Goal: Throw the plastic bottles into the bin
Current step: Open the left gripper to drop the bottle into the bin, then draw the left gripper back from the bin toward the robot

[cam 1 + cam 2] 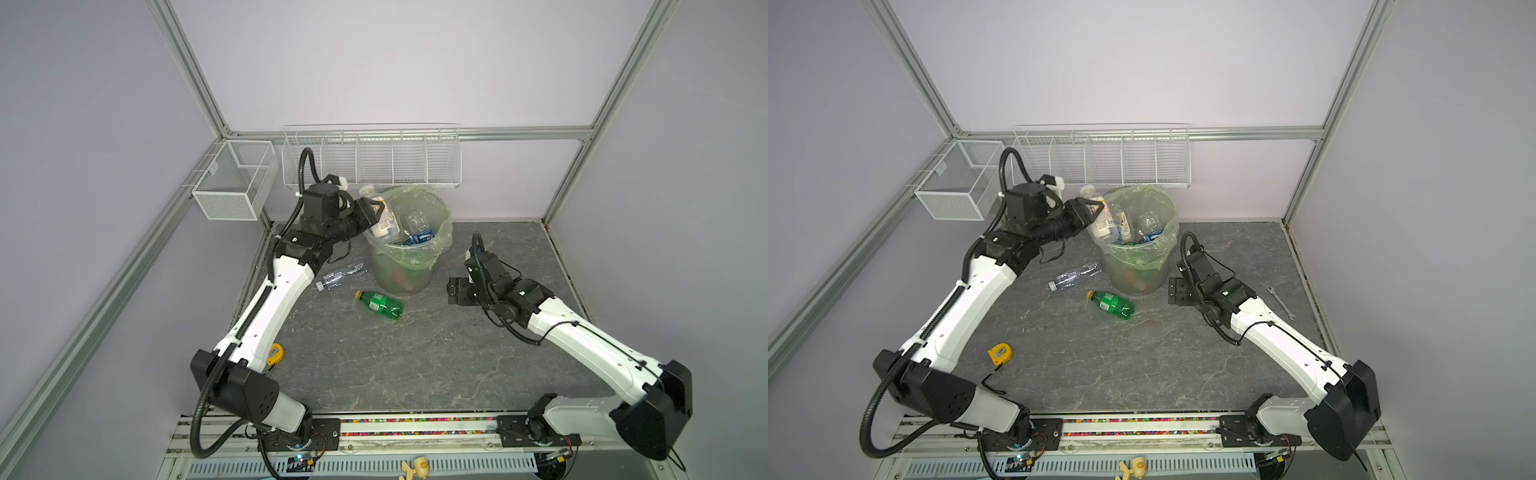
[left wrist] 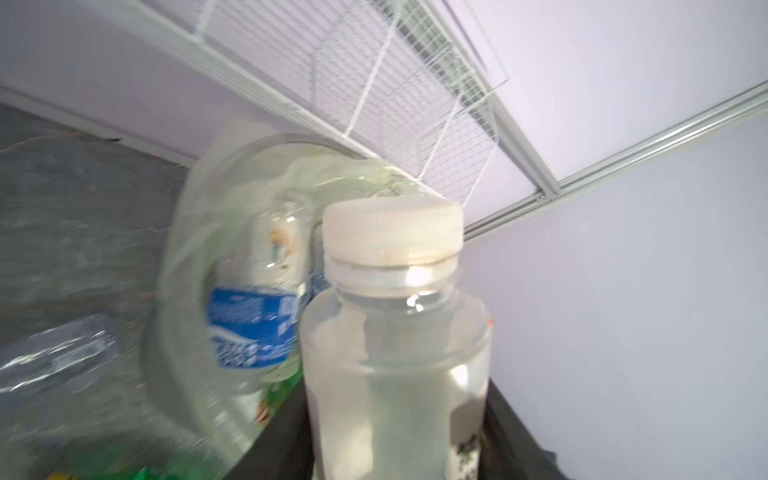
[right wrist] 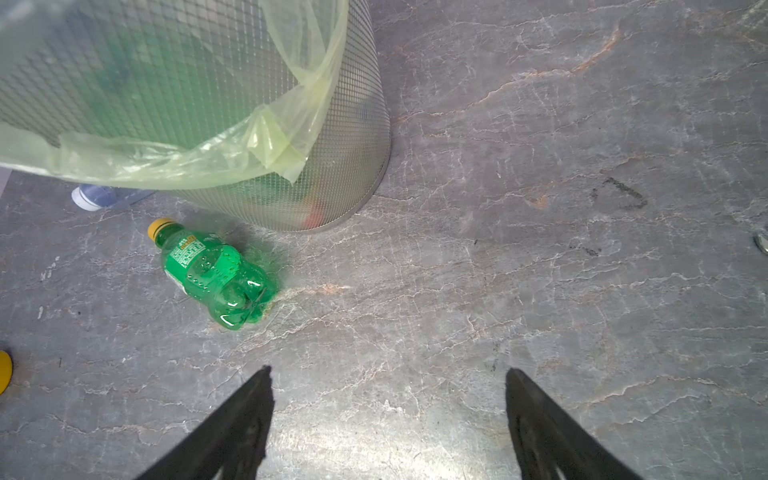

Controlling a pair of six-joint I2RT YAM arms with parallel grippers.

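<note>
The left gripper (image 1: 371, 211)'s jaws pinch the white-capped bottle (image 2: 395, 353) over the bin (image 1: 399, 278)'s rim; release only with its base pointing inside. The right gripper (image 3: 388, 370)'s jaws gape, empty.

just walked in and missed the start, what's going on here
The left gripper holds a clear plastic bottle with a white cap, tilted over the rim of the round bin lined with a thin green plastic bag, which already contains several bottles. The right gripper hangs open and empty above the grey table. A green plastic bottle with a yellow cap and a crushed clear plastic bottle lie on the table beside the bin.
</note>
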